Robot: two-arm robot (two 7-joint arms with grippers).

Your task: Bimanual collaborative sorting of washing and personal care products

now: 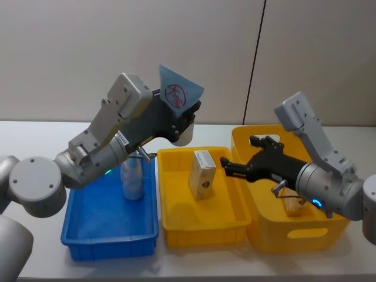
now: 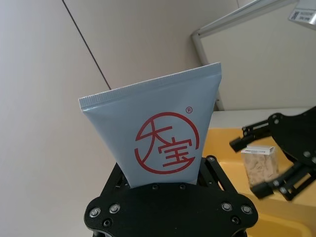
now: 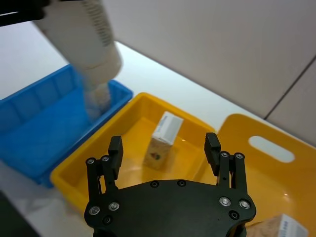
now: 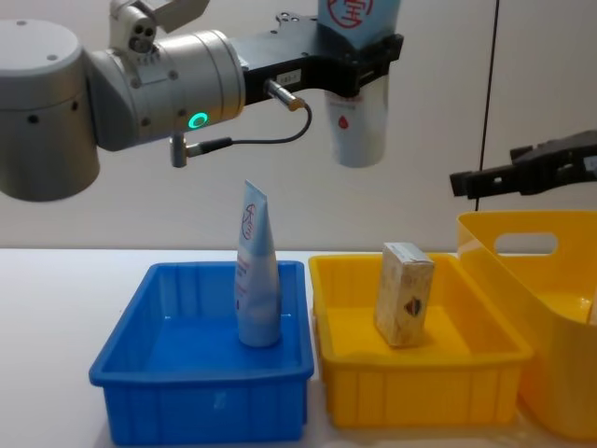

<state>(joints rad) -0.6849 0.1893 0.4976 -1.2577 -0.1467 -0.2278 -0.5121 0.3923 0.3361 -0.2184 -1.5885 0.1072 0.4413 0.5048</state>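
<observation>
Chest view: left claw [image 4: 359, 61] grips light-blue tube [image 4: 357, 131]; right claw [image 3: 164, 143] spread wide.

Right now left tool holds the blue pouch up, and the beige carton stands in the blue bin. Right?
No: chest view shows the beige carton standing in the middle yellow bin. Left tool does hold the blue pouch up.

Plain grey wall panels [image 1: 117, 47] behind a white table [image 1: 26, 136].
</observation>
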